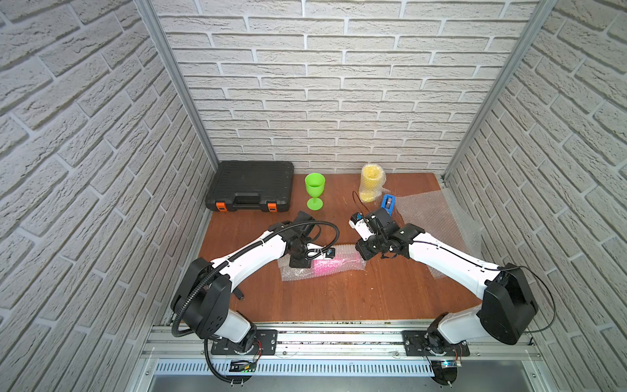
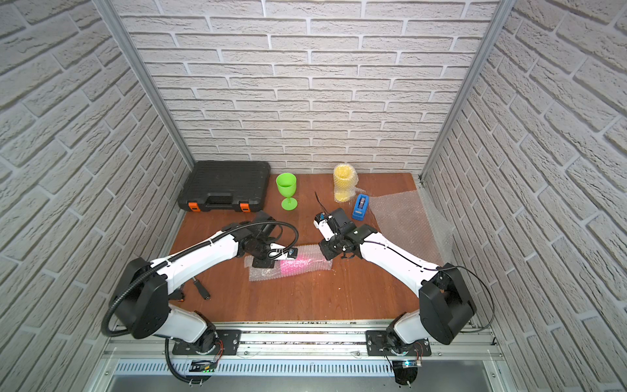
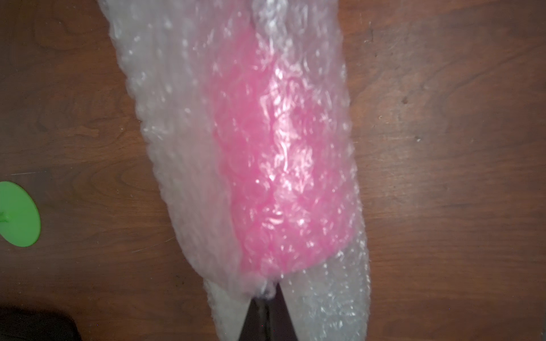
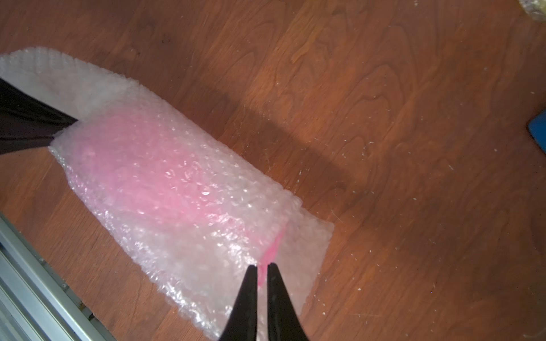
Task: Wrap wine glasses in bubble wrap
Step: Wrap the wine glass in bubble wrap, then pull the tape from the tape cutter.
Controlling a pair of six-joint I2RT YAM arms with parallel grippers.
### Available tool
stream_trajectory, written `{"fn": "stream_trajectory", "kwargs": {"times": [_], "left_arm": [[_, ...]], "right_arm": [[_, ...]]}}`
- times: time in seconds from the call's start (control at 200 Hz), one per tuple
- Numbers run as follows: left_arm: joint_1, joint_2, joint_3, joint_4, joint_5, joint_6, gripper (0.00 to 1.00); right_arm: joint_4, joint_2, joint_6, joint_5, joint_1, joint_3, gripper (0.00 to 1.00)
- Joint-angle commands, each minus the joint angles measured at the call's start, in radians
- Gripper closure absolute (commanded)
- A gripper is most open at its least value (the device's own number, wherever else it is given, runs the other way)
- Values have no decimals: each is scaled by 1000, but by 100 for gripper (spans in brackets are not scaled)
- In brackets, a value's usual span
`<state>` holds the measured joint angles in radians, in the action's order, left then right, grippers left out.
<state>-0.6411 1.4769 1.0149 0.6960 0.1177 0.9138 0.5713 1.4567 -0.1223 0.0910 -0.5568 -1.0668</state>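
A hot pink wine glass [image 1: 327, 266] lies on its side mid-table, rolled in a sheet of bubble wrap [image 1: 342, 253]. At the bowl end my left gripper [image 3: 267, 295] is shut on a pinch of that wrap [image 3: 183, 147]; its dark fingers [image 4: 29, 127] also show in the right wrist view. At the opposite end my right gripper [image 4: 261, 265] is shut and empty above the thin pink edge of the glass's foot [image 4: 273, 246]. A lime green wine glass [image 1: 315, 190] stands bare and upright at the back. A yellow wine glass [image 1: 370, 183], wrapped in bubble wrap, stands to its right.
A black tool case [image 1: 251, 186] fills the back left corner. A blue tape dispenser [image 1: 388, 203] sits beside the yellow glass, and a loose flat sheet of bubble wrap [image 1: 431, 217] covers the right side. A small dark handle [image 1: 240, 294] lies near the left arm.
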Motion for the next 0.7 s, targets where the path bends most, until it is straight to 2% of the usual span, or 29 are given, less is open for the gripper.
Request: {"fn": "stream_trajectory", "kwargs": {"times": [0.0, 0.175, 0.35, 0.485, 0.695], "left_arm": [[-12, -24, -29, -19, -34, 8, 100], [-29, -46, -53, -49, -63, 7, 100], [-37, -46, -56, -50, -78, 9, 100], [-41, -43, -56, -45, -83, 11, 100], [-43, -38, -59, -46, -81, 13, 100]], "right_arm": [[27, -18, -86, -42, 46, -46, 92], [67, 35, -181, -7, 174, -121, 93], [-42, 118, -283, 211, 381, -137, 93], [-155, 244, -379, 409, 526, -176, 87], [-200, 432, -430, 499, 651, -306, 84]]}}
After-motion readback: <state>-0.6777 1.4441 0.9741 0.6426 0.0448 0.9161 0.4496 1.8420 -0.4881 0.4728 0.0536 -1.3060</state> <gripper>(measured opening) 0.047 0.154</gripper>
